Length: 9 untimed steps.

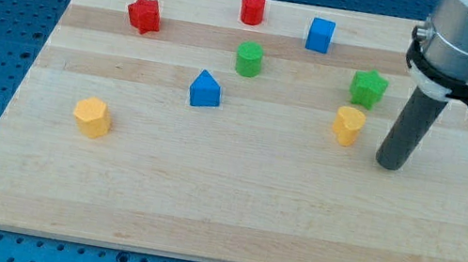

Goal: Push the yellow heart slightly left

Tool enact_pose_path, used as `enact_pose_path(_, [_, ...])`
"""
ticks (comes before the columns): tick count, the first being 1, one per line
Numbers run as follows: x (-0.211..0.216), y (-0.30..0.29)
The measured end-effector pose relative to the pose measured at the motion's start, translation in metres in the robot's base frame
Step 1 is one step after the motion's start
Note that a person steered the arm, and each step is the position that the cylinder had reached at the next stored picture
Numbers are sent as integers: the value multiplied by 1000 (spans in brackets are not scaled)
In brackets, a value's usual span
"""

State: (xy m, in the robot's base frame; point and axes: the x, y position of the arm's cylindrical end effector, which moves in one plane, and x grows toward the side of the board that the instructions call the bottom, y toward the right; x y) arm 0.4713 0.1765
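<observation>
a: while my tip point(389, 164) rests on the board near its right edge, where is the yellow heart point(347, 125)?

b: just to the view's left of my tip, close but apart, with the green star point(368, 88) just above it toward the top edge.

a: is the rod holding anything?

b: no, it is a bare rod with nothing to open or close, and it touches no block.

a: and the others?

b: a red star point(144, 14), a red cylinder point(253, 8) and a blue cube point(320, 35) lie along the top edge. a green cylinder point(249, 58) and a blue block point(205, 90) sit mid-board; a yellow hexagon point(93, 116) lies toward the left edge.
</observation>
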Motion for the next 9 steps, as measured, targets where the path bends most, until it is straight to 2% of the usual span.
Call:
enact_pose_path(3, [-22,0])
enact_pose_path(9, [-22,-23])
